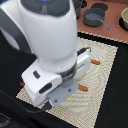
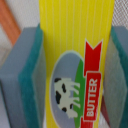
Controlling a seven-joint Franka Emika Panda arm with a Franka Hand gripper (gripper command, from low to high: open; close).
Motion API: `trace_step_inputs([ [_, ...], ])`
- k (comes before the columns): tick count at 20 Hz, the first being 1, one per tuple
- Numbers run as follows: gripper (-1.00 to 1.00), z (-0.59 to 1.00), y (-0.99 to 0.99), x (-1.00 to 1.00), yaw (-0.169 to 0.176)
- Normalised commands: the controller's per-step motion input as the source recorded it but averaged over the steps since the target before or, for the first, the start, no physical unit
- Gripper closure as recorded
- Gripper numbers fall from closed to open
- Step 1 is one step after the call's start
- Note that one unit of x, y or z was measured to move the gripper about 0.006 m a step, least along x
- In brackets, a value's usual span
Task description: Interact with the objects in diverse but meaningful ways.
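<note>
A yellow packet point(image 2: 70, 35) with a red "BUTTER" label and a cow picture fills the wrist view. It stands between the grey-and-teal pads point(image 2: 22, 75) of my gripper point(image 2: 75, 65), which press on both of its sides. In the exterior view the arm's white body hides the gripper and the packet over the woven mat point(image 1: 102, 75). Two small orange pieces point(image 1: 95, 62) point(image 1: 83, 88) lie on the mat beside the arm. A dark red-brown sausage end point(image 1: 22, 84) shows at the mat's edge on the exterior view's left.
A grey pot point(image 1: 94, 19) with a handle and a darker pot point(image 1: 100, 7) stand on the wooden surface beyond the mat. A cream bowl point(image 1: 125, 17) sits at the far edge on the exterior view's right. The black tabletop point(image 1: 117, 110) surrounds the mat.
</note>
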Motion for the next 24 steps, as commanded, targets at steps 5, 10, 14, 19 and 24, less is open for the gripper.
trace_step_inputs([
  [5,1.0,1.0,0.7,0.01,0.0],
  [10,1.0,0.72,0.83,0.13,0.0],
  [14,1.0,0.42,0.92,0.29,0.0],
  [19,1.0,0.21,0.94,0.36,0.0],
  [24,1.0,0.03,0.92,0.42,0.008],
])
